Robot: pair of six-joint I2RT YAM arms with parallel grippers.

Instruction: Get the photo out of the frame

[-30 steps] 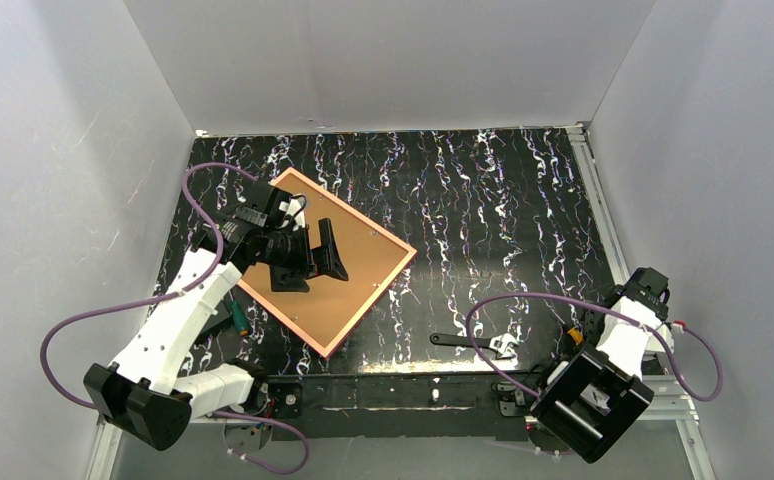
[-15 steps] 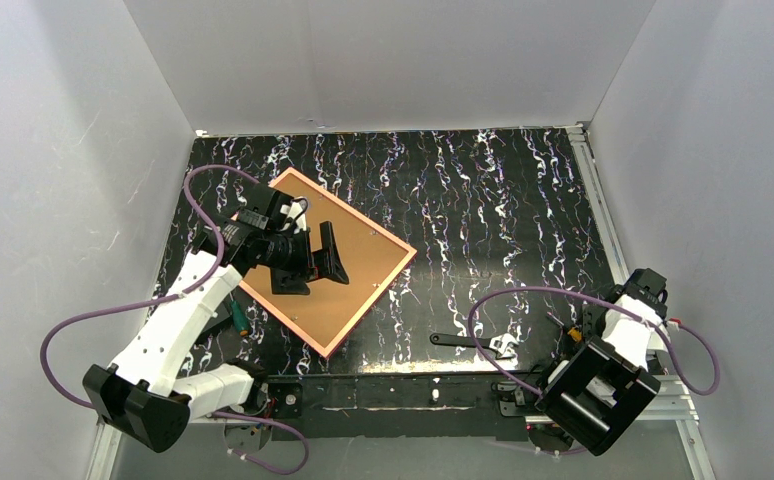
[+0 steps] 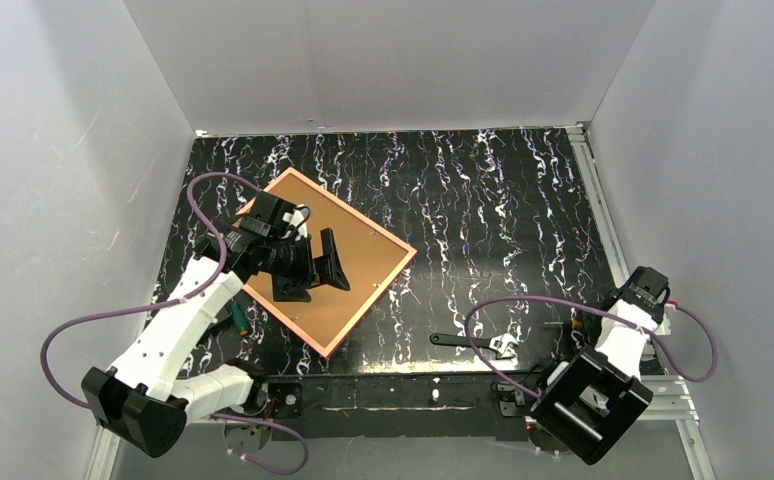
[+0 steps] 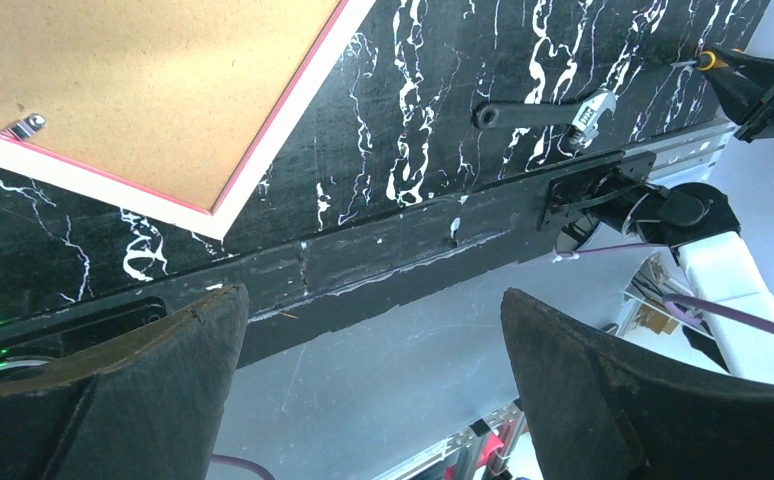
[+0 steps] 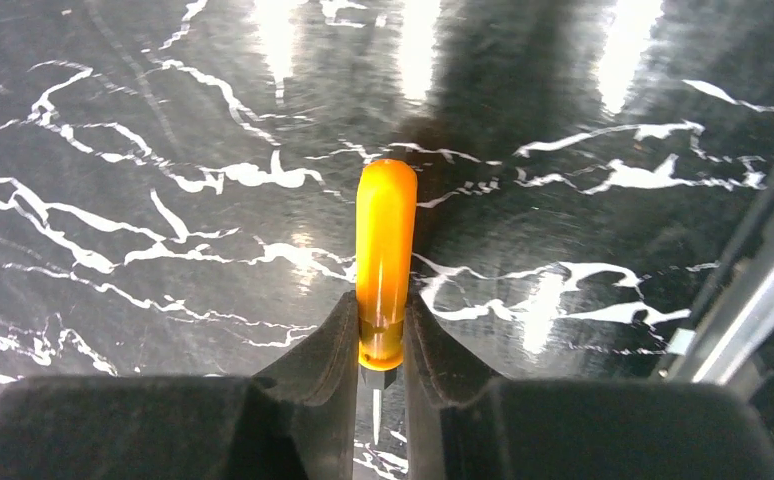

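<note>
By the near right corner of the tabletop (image 3: 503,220), my right gripper (image 5: 381,320) is pinched narrow on the base of an orange-handled screwdriver (image 5: 385,255), a finger pressed to each side. A wrench (image 3: 473,343) lies along the near edge, left of it. Farther in, toward the left edge, the frame (image 3: 363,265) lies face down and askew, brown back up, pink-red border showing, while my left gripper (image 3: 315,275) hangs over it, jaws spread wide, holding nothing.

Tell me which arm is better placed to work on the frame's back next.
Left, probably. The left gripper hangs open right over the frame; the right gripper is far off, clamped on an orange-handled screwdriver.
</note>
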